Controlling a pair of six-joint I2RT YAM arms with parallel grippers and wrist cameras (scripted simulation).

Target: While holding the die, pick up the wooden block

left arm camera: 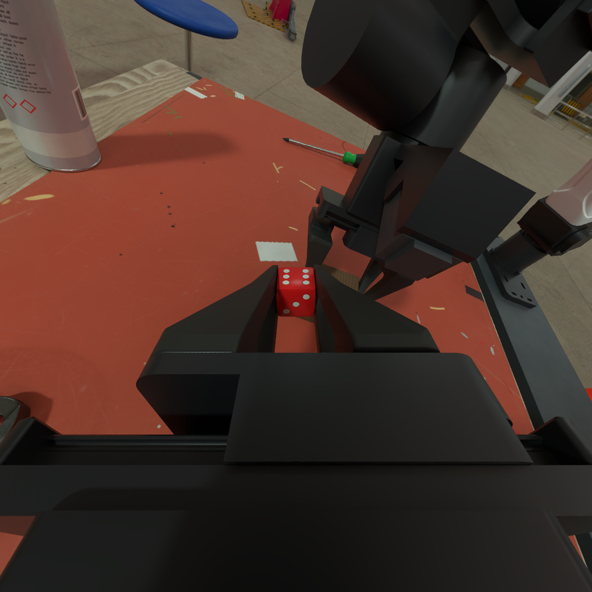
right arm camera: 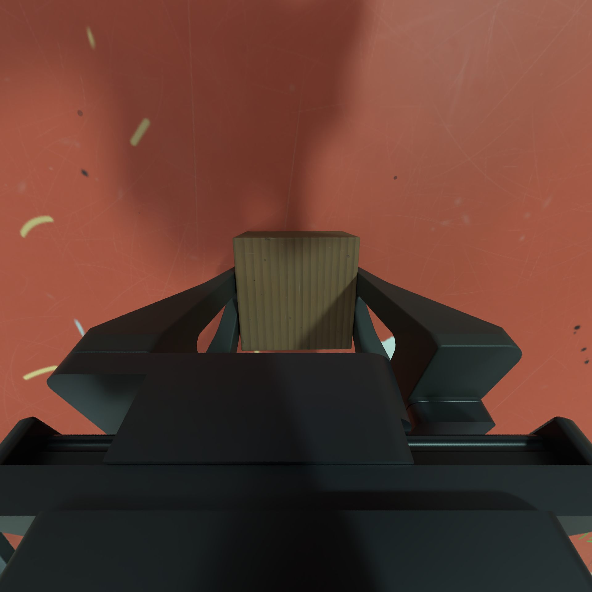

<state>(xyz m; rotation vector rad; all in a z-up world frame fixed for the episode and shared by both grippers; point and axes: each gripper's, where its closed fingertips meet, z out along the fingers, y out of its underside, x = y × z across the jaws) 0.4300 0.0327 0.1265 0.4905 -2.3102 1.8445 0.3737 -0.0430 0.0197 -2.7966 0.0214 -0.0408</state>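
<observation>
A red die (left arm camera: 296, 291) with white pips is pinched between the fingers of my left gripper (left arm camera: 295, 269), a little above the red mat (left arm camera: 160, 256). My right gripper (right arm camera: 296, 272) is closed on the brown wooden block (right arm camera: 296, 291), with one finger pressed against each side. In the left wrist view the right gripper (left arm camera: 344, 272) points down just behind and to the right of the die, and only a sliver of the block (left arm camera: 344, 277) shows between its fingers. I cannot tell whether the block touches the mat.
A tall white spray can (left arm camera: 41, 96) stands at the far left. A green-handled screwdriver (left arm camera: 320, 150) lies behind the right arm. A white tape patch (left arm camera: 276, 251) is on the mat. A grey table rail (left arm camera: 519, 320) runs along the right. A blue stool (left arm camera: 192, 19) stands beyond the table.
</observation>
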